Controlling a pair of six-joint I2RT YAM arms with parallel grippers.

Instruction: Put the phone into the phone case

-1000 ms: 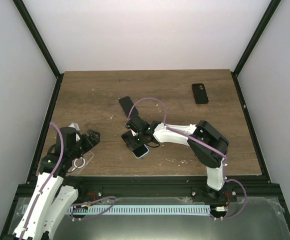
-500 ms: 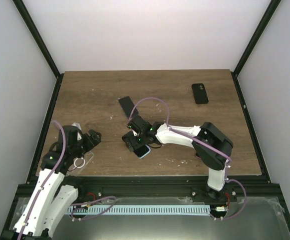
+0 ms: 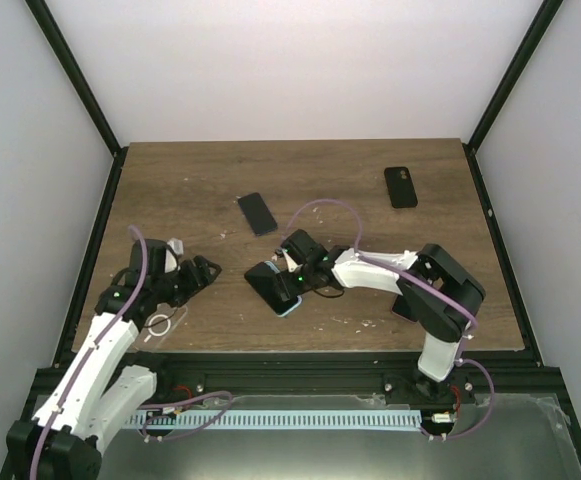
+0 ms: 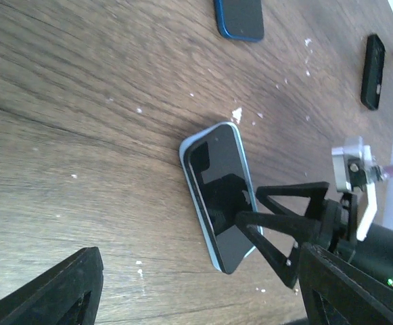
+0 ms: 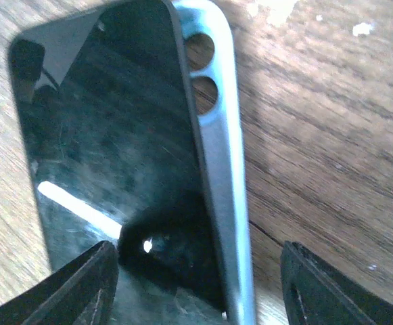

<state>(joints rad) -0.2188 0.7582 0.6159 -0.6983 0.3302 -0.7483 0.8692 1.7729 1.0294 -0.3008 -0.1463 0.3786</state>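
Note:
A black phone (image 3: pixel 270 286) lies screen up on a pale blue phone case (image 3: pixel 289 307) near the table's front middle. It sits askew: in the right wrist view the phone (image 5: pixel 108 142) leaves the case's rim and two camera holes (image 5: pixel 213 115) showing at its right. My right gripper (image 3: pixel 292 268) is open, its fingers (image 5: pixel 74 288) straddling the phone's right edge without gripping it. My left gripper (image 3: pixel 206 270) is open and empty, left of the phone. In the left wrist view the phone (image 4: pixel 218 189) lies ahead, with the right gripper (image 4: pixel 284 223) over its right edge.
A dark phone with a blue rim (image 3: pixel 257 213) lies behind the case, also in the left wrist view (image 4: pixel 239 17). A black phone (image 3: pixel 401 187) lies at the back right. A clear item with a ring (image 3: pixel 160 322) sits under my left arm. The wooden table (image 3: pixel 170 190) is walled around.
My right gripper has shifted right and uncovered most of the phone. My left arm has swung right, toward the phone. The blue-rimmed phone behind now shows in full.

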